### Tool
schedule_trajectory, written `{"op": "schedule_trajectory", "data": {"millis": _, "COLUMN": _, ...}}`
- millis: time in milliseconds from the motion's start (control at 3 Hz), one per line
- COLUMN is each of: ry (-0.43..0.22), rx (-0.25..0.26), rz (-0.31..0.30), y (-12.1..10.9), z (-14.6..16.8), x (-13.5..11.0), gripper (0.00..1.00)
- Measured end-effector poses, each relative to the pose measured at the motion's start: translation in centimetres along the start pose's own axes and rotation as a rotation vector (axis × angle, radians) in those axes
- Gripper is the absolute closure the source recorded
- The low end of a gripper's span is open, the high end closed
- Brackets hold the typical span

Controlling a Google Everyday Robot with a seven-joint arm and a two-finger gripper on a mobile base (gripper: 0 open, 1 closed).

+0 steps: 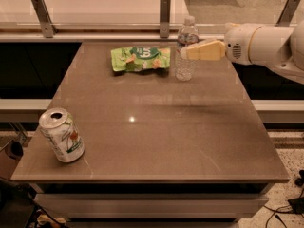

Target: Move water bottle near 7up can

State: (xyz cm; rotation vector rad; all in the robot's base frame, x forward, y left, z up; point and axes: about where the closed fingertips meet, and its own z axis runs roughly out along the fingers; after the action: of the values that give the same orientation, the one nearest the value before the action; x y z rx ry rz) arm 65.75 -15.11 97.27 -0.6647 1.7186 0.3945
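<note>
Brown tabletop (156, 127) fills the view; from the right, a white arm (266, 46) sets its gripper (186, 51) against the water bottle (184, 68) standing far-centre, jaws still open; green snack bag (140, 59) just left of it; 7up can (61, 135) well apart, near-left corner

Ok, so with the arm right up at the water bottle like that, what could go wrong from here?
1. The gripper is at the tall, narrow water bottle, above its middle; a sideways push there could tip it onto the snack bag next to it.
2. The 7up can stands at the near-left corner of the table, close to the edge; setting the bottle down carelessly might knock it off.
</note>
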Motion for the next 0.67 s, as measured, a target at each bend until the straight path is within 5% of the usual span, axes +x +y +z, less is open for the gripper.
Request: {"op": "schedule_trajectory", "data": {"millis": 667, "ry": -0.021, "rx": -0.013, "rz": 0.01, "y": -0.3, "z": 1.1, "x": 0.0, "gripper": 0.0}}
